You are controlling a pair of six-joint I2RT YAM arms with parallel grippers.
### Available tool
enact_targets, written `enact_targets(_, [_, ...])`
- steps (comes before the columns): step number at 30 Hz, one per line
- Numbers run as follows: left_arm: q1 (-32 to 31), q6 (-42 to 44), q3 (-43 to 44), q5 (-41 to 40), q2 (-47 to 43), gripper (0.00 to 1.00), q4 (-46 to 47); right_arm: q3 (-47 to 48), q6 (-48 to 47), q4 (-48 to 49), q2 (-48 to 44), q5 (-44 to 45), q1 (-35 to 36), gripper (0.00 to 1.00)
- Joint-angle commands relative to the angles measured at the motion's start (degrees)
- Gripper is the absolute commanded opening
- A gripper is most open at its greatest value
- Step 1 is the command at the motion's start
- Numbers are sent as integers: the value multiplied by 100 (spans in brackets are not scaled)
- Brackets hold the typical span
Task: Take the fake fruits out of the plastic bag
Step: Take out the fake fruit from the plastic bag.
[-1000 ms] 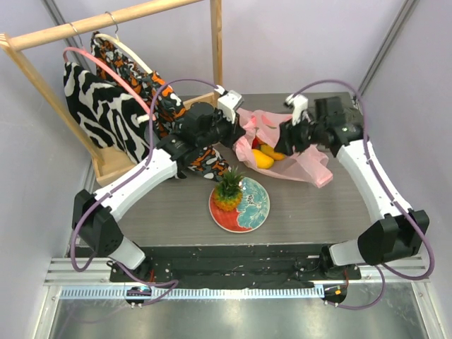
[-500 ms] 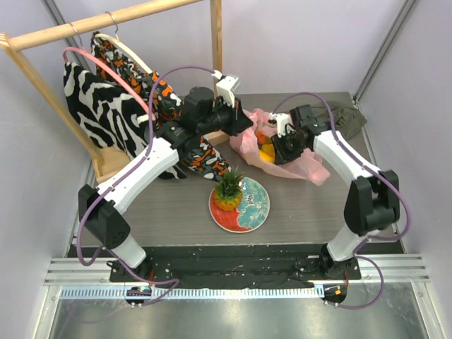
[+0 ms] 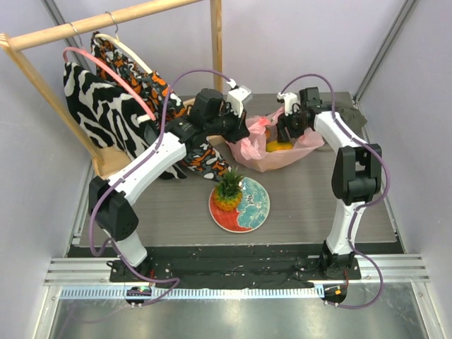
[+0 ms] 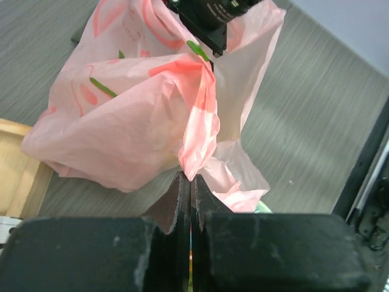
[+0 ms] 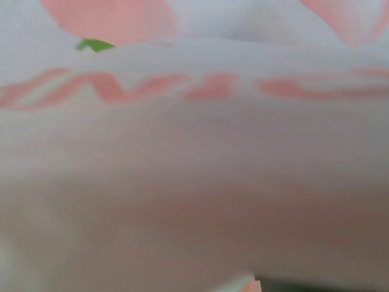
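The pink plastic bag (image 3: 272, 152) printed with peaches stands bunched up at the back of the table. My left gripper (image 3: 244, 128) is shut on its left edge, and in the left wrist view the jaws (image 4: 189, 177) pinch a fold of the bag (image 4: 134, 115). My right gripper (image 3: 284, 133) reaches down into the bag's mouth from behind. Its fingers are hidden, because bag plastic (image 5: 194, 146) fills the whole right wrist view. Orange and yellow fake fruits (image 3: 277, 146) show inside the bag. The pineapple (image 3: 228, 189) stands on the patterned plate (image 3: 256, 208).
A wooden clothes rack (image 3: 113, 164) with hanging patterned garments (image 3: 99, 106) fills the back left, close behind my left arm. An olive-green cloth (image 3: 351, 116) lies at the back right, beside my right arm. The plate sits in front of the bag.
My left gripper has barely moved, staying shut on the bag's edge. My right arm has swung inward and back, and its gripper has gone into the bag's mouth. The bag now stands gathered and taller.
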Motion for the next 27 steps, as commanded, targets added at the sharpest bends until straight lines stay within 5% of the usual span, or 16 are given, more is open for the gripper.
enact_targets(1, [32,460,3,-110,66,0,-14,518,307,-202,479,-897,62,72])
enact_targets(10, [32,398,-172,-83,110,0,48,589,564,105,1122,-495,413,78])
enact_targets(15, [32,433,-322,-215,-30,0,4,536,792,404,1114,-151,501,44])
enact_targets(18, [32,521,-462,-372,-92,0,-5,213,451,492,607,-80,501,33])
enact_targets(27, [41,645,-454,-698,-5,0,232,-1026,-43,-457,-1784,-1292,45,32])
